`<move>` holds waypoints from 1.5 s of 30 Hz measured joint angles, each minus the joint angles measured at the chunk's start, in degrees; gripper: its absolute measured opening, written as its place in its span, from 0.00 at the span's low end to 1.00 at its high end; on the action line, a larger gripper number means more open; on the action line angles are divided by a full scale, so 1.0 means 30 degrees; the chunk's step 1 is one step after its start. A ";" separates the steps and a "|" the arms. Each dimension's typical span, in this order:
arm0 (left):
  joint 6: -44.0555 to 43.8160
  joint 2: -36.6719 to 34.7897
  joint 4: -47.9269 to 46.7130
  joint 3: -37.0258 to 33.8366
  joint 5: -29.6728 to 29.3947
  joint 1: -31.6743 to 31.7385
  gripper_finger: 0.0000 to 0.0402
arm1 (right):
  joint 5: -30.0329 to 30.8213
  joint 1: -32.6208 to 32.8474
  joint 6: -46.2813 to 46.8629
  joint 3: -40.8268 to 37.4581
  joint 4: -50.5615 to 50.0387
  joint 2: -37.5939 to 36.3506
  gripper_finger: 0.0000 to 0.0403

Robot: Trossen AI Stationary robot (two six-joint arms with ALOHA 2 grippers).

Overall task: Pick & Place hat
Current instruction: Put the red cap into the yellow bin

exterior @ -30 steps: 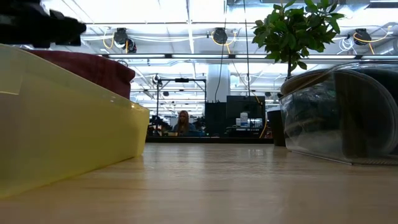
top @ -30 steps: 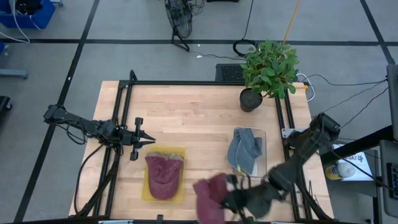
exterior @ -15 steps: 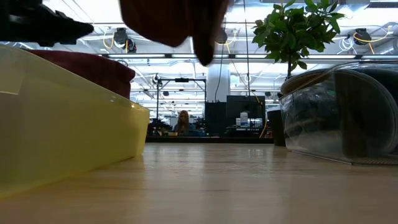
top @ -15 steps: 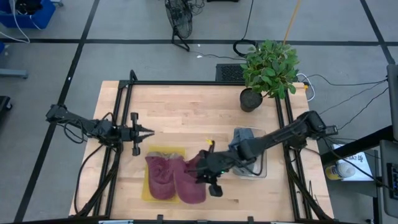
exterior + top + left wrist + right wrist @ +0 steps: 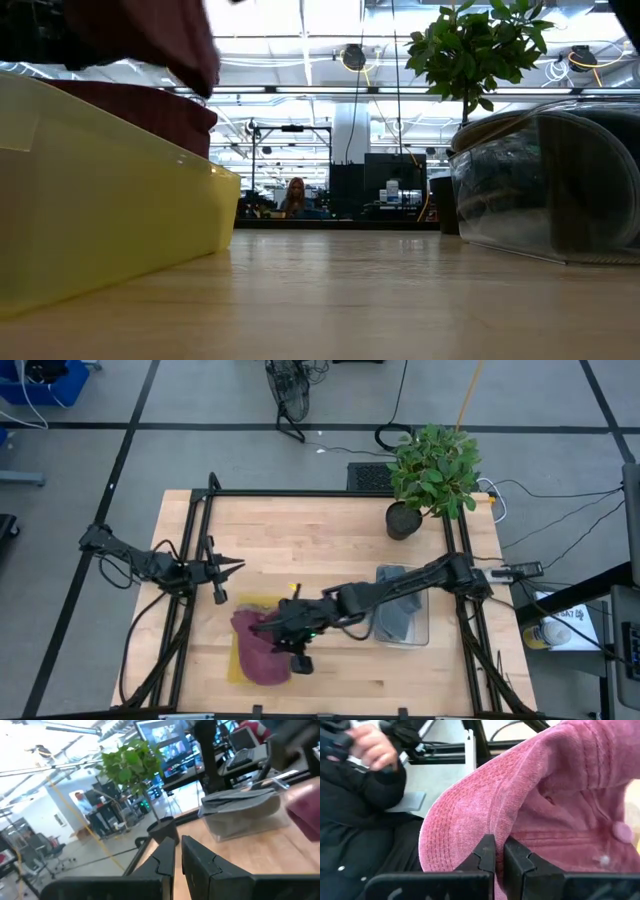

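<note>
A maroon hat (image 5: 258, 648) hangs from my right gripper (image 5: 286, 634) over the yellow tray (image 5: 236, 666) near the table's near-left part. In the low view this hat (image 5: 140, 35) floats above a second maroon hat (image 5: 150, 112) that lies in the tray (image 5: 100, 210). The right gripper (image 5: 499, 851) is shut on the hat (image 5: 545, 805). My left gripper (image 5: 226, 565) waits, shut, left of the tray; in its own view the gripper (image 5: 178, 851) touches nothing. My right gripper pinches the hat's stitched brim edge (image 5: 485, 827) between its two fingers. The arm reaches in from the table's right side. The hat is lifted clear, hanging above the yellow tray and the hat in it.
A clear container (image 5: 402, 618) with grey hats stands right of the tray, also in the low view as the container (image 5: 550, 180). A potted plant (image 5: 430, 475) stands at the far right. A person in black (image 5: 360, 805) shows beyond the table in the right wrist view.
My right gripper has carried the maroon hat from the table's near edge toward the left, and it now hangs over the yellow tray and the hat lying there. The gripper stayed shut on it. My left gripper has drifted a little toward the far edge.
</note>
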 joint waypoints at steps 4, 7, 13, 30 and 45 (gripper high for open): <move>0.0541 -0.0268 0.0158 0.0000 -0.0346 -0.0329 0.10 | 0.0022 -0.0376 0.0803 0.1256 -0.0582 0.1665 0.01; 0.1026 -0.0298 0.0151 0.0000 -0.0346 -0.0442 0.10 | 0.0081 -0.0727 0.1186 0.1256 0.0166 0.2478 0.01; 0.1667 -0.0306 0.0155 0.0000 -0.0267 -0.0449 0.10 | 0.0537 -0.0989 0.2309 0.1293 -0.0101 0.3682 0.01; 0.1398 -0.0298 0.0144 0.0000 0.8005 -0.0449 0.10 | 0.0520 -0.0941 0.2942 -0.0415 0.0201 0.4017 0.01; 0.0134 -0.0291 -0.0361 0.0000 0.8273 -0.0449 0.10 | -0.1046 -0.0684 0.2037 -0.0909 0.3554 0.4020 0.40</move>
